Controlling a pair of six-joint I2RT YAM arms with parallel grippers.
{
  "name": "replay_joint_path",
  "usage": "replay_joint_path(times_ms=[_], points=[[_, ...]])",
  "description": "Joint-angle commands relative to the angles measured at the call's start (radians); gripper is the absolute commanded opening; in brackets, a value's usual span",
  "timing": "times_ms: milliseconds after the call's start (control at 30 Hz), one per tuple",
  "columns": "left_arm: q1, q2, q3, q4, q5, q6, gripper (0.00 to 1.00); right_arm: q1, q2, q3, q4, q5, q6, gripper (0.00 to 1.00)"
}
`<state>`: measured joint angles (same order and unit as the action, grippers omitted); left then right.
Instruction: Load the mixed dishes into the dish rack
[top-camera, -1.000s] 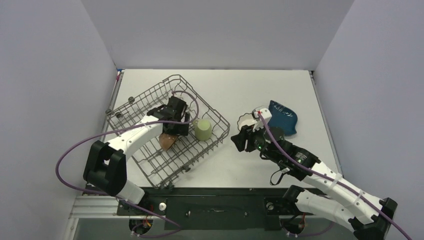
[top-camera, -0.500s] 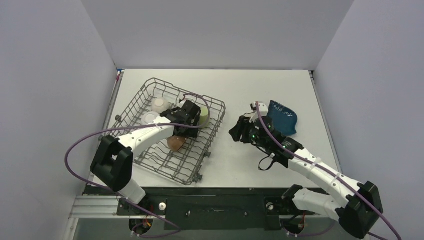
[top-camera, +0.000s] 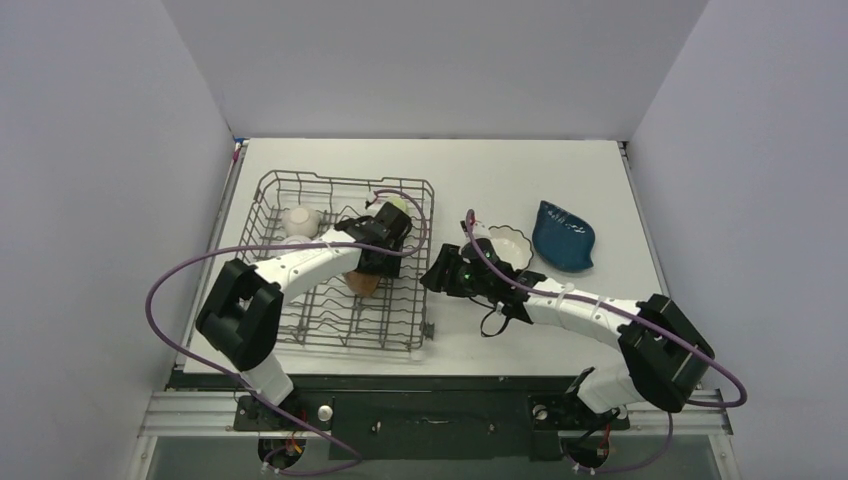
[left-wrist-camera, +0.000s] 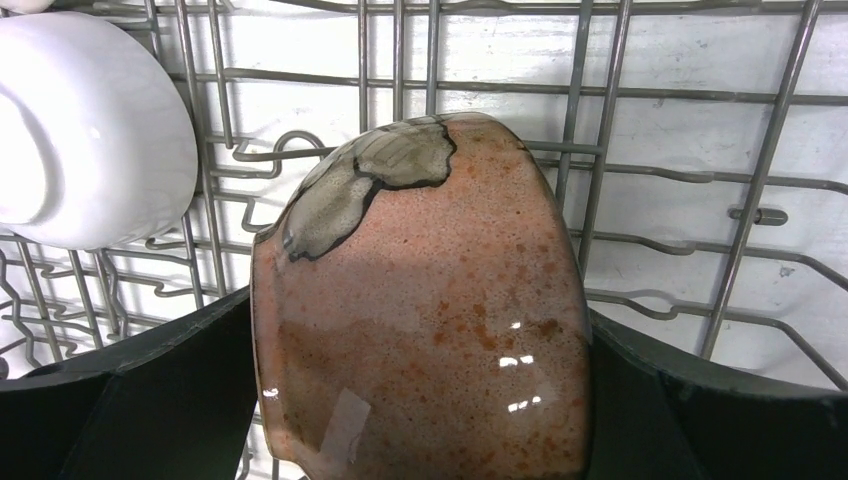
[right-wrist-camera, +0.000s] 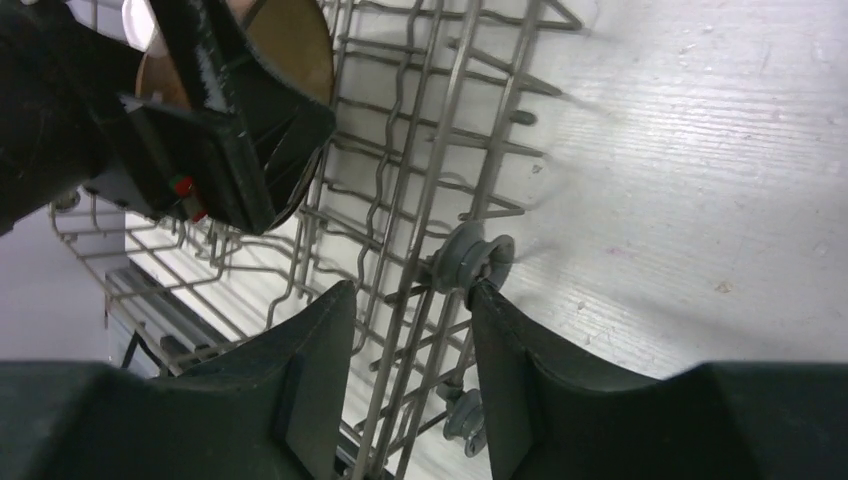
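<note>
Rack (top-camera: 320, 316) sits on the left half of the table (top-camera: 520, 170). A white bowl (top-camera: 298, 220) lies in its far left part and a green mug (top-camera: 398, 205) shows at its far right corner, half hidden behind the left tool (left-wrist-camera: 418, 330). That tool is spread wide, one finger on each side of the brown bowl (left-wrist-camera: 420, 230), both pressed to its speckled outer wall. The left wrist view shows this bowl tipped, its outside toward the camera, with tines (left-wrist-camera: 600, 150) and wire floor behind it and the white bowl up at the left, apart from it. Seen from above, the brown bowl is inside the rack, right of the middle; whether it touches the wires I cannot tell. The right tool (right-wrist-camera: 412, 295) sits low at the rack's right wall, fingers a narrow gap apart and astride the wall wires, with a small wheel (right-wrist-camera: 468, 258) at the tip of one finger; whether the pads pinch the wire cannot be told. On the table right of the rack, the scalloped bowl (top-camera: 505, 245) stands near the right tool, and the blue dish (top-camera: 562, 237) lies just beside it, farther right
</note>
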<state>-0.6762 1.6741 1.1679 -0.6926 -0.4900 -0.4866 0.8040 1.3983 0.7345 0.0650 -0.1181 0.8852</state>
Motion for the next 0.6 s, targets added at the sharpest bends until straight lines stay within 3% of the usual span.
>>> replay_joint_path(times_ms=[0, 167, 567], points=[[-0.021, 0.023, 0.027, 0.019, 0.108, -0.051, 0.97, 0.026, 0.032, -0.013, 0.185, -0.031, 0.084, 0.38], [-0.036, 0.013, 0.036, 0.029, 0.122, -0.056, 0.96, 0.048, 0.042, -0.046, 0.215, 0.004, 0.094, 0.19], [-0.084, 0.014, 0.156, -0.113, 0.012, -0.129, 0.96, 0.053, 0.082, -0.052, 0.237, 0.003, 0.096, 0.16]])
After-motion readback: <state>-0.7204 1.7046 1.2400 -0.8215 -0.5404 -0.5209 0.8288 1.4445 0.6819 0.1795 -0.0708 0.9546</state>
